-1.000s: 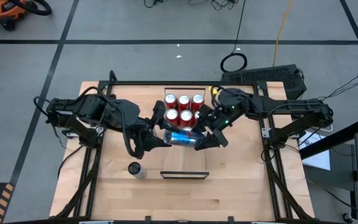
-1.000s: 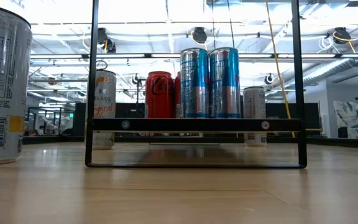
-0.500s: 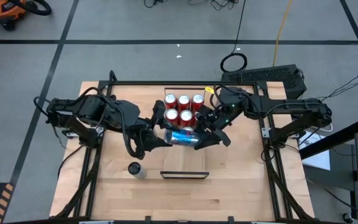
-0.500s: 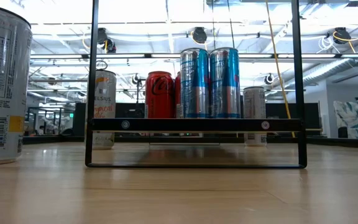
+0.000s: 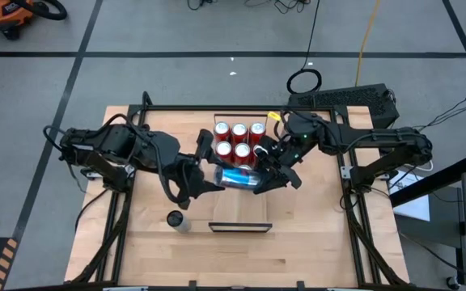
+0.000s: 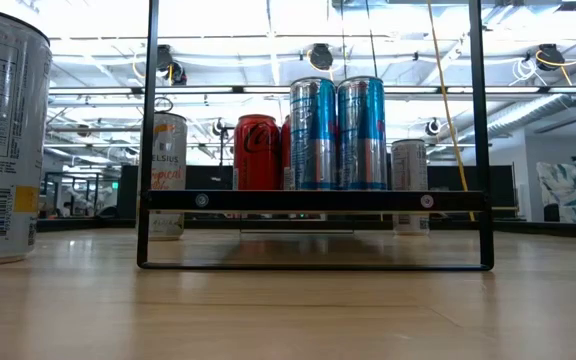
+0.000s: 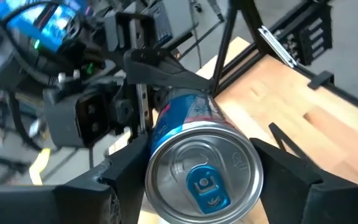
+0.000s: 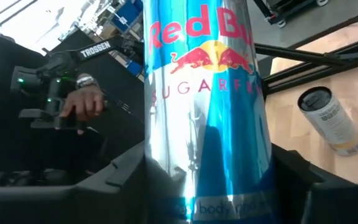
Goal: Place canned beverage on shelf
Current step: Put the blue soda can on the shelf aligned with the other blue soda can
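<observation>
Right gripper [image 5: 270, 172] closed onto blue can [image 5: 237, 179]; left gripper [image 5: 204, 180] grips opposite end.

1. The Red Bull can [image 8: 205, 106] is glossy blue-and-silver metal, mirror-bright, with a smooth silver lid.
2. The fingers [image 7: 291, 171] flanking that can are matt black plastic.
3. The tabletop [image 5: 314, 234] under the can is pale, smooth wood with a soft sheen.
4. The red cans [image 5: 239, 139] just behind it have shiny metal tops.
5. The frame [image 6: 313, 200] is black, satin metal.
</observation>
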### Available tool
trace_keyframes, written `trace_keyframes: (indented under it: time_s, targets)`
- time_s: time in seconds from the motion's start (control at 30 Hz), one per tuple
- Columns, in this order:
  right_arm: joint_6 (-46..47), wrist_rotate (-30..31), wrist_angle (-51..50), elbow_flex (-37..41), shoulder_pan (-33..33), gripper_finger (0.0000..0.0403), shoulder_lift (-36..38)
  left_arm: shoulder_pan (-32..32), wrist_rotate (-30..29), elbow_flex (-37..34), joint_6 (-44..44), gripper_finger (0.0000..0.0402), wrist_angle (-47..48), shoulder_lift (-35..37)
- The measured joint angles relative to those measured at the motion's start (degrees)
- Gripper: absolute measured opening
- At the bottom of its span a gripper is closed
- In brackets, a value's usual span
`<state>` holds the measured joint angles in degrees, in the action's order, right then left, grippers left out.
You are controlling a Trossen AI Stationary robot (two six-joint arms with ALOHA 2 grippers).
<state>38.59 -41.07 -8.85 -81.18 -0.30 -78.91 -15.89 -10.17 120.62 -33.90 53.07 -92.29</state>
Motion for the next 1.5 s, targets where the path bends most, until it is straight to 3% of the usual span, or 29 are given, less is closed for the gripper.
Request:
trace_keyframes:
  time_s: [0.4,0.77,1.1,1.5]
  targets:
    - [-0.1,0.3,1.5,0.0,0.0,0.0207,0.0,-0.7,-3.6,0.0,10.7,0.0251,0.0,0.3]
    - [-2.6,0.6,1.8,0.0,0.0,0.0207,0.0,-0.4,-6.4,0.0,17.7,0.0363,-3.5,0.3]
    - [-2.4,0.8,4.4,0.0,-1.5,0.0207,1.7,0.4,-8.8,0.0,30.0,0.0368,-6.4,0.7]
    - [-5.7,0.4,4.3,0.0,-5.4,0.0208,3.1,0.3,-13.3,0.0,36.1,0.0368,-12.8,1.5]
